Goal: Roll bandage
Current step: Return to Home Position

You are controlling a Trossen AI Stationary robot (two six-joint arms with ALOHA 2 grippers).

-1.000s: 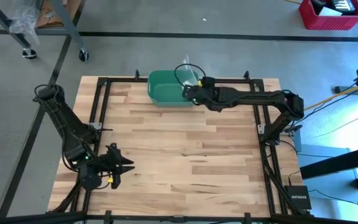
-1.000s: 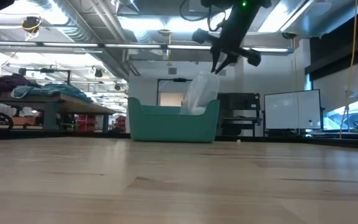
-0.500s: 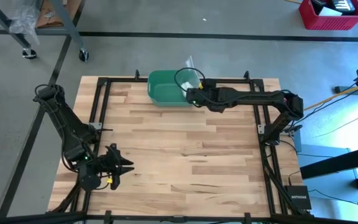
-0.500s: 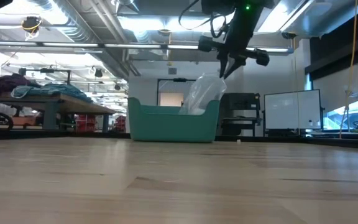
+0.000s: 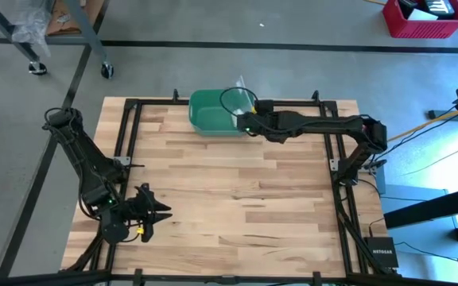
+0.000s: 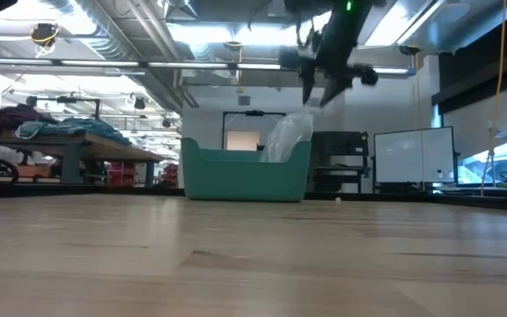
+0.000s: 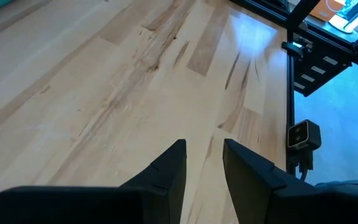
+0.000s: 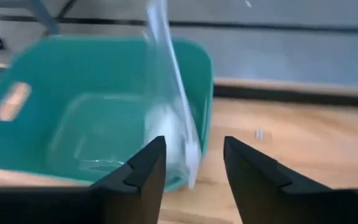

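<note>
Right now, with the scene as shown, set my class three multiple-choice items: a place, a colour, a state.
1. Where on the table is the bin? A far edge B centre C near left corner
2. Bin colour? A red B green C white
3. The right gripper is: A shut B open C out of view
1 A: the low view shows it across the table. 2 B: its walls are green. 3 B: its fingers stand apart above the bin, the bag lying free inside.

Red crate beyond wooden table
</note>
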